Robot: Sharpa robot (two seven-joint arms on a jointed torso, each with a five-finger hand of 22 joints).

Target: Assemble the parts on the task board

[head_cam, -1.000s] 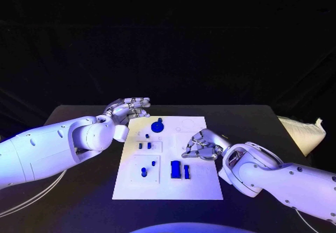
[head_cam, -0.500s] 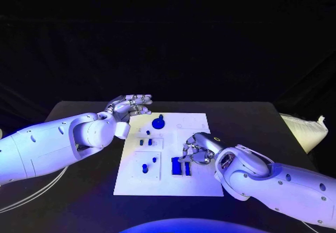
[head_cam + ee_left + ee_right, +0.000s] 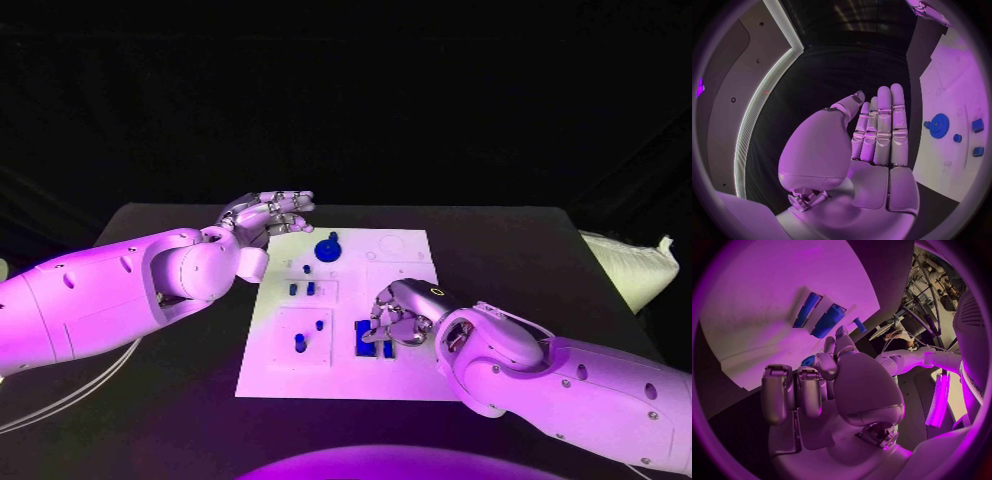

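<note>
The right robot hand (image 3: 398,320), fingers curled with no part visibly held, hovers over the two blue blocks (image 3: 372,341) on the white board (image 3: 404,380), probably to grasp one, while the left robot hand (image 3: 268,214) waits empty, fingers straight, beside the board's far corner.

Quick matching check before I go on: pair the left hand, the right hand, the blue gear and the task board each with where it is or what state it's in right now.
Things:
1. left hand
2. right hand
3. blue gear
4. task board

Places or states:
A. white plate in the middle of the black table
B. fingers straight and together, holding nothing, beside the board's far left corner
C. bent down over the two upright blue blocks near the board's front
D. lies on the far part of the board

Pairs: 1-B, 2-C, 3-D, 4-A
</note>
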